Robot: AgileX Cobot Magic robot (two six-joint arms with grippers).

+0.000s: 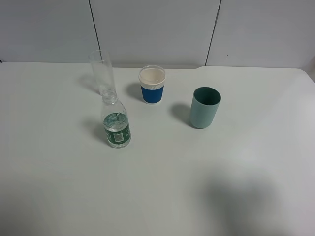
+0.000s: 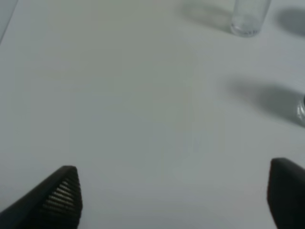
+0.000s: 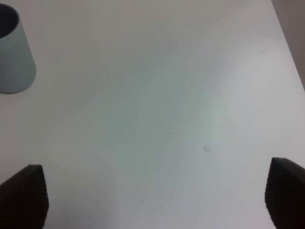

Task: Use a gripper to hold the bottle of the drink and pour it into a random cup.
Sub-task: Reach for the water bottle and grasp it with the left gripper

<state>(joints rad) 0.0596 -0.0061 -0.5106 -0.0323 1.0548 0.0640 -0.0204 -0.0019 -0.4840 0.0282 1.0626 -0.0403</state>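
Observation:
The bottle of the drink (image 1: 116, 123), small and clear with a dark green label and no cap, stands upright on the white table (image 1: 59, 177), left of centre. Just behind it stands the cup (image 1: 102, 71), a tall clear glass; its base also shows in the left wrist view (image 2: 247, 19). Neither arm shows in the high view. In the left wrist view my left gripper (image 2: 174, 195) is open over bare table, holding nothing, with a sliver of the bottle (image 2: 301, 110) at the frame's edge. My right gripper (image 3: 157, 198) is open over bare table too.
A white paper cup with a blue sleeve (image 1: 152, 84) stands behind the middle. A teal plastic cup (image 1: 204, 107) stands to its right, and it also shows in the right wrist view (image 3: 14, 52). A grey panelled wall runs along the table's far edge.

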